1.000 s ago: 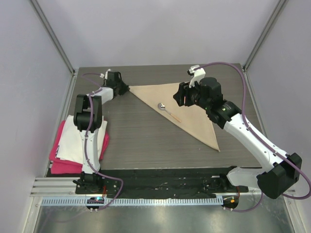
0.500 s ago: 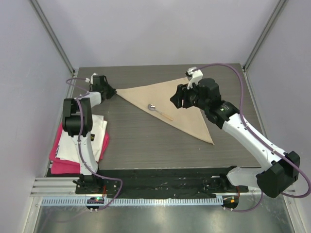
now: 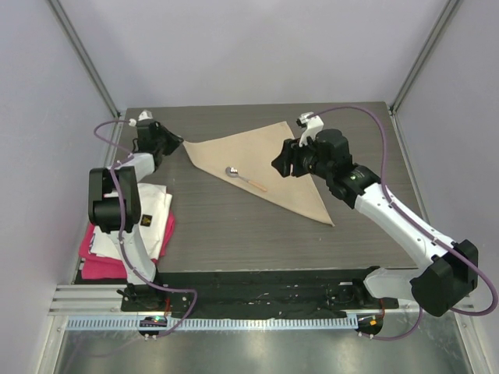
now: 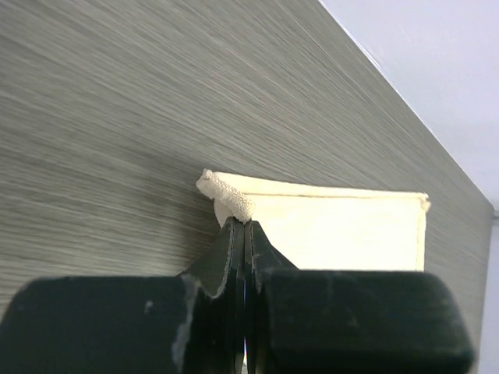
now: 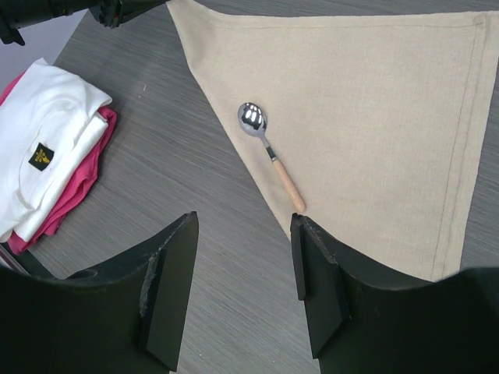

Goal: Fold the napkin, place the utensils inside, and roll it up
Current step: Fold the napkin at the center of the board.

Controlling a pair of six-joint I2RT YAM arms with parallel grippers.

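Note:
The beige napkin (image 3: 269, 160) lies folded into a triangle on the dark table; it also shows in the right wrist view (image 5: 366, 101). The spoon (image 3: 243, 178) lies on it near its lower-left edge, silver bowl to the left (image 5: 269, 152). My left gripper (image 3: 173, 143) is shut on the napkin's left corner (image 4: 226, 196), lifted above the table. My right gripper (image 3: 282, 161) is open and empty above the napkin, to the right of the spoon (image 5: 243, 269).
A white cloth with a dark logo (image 3: 132, 222) lies on a pink-red cloth (image 3: 97, 261) at the table's left edge; both show in the right wrist view (image 5: 43, 148). Bare table (image 3: 234, 234) lies in front of the napkin.
My left gripper has pulled the napkin's corner to the left, and the napkin and spoon have slid left with it. My right gripper has drifted slightly left above the cloth.

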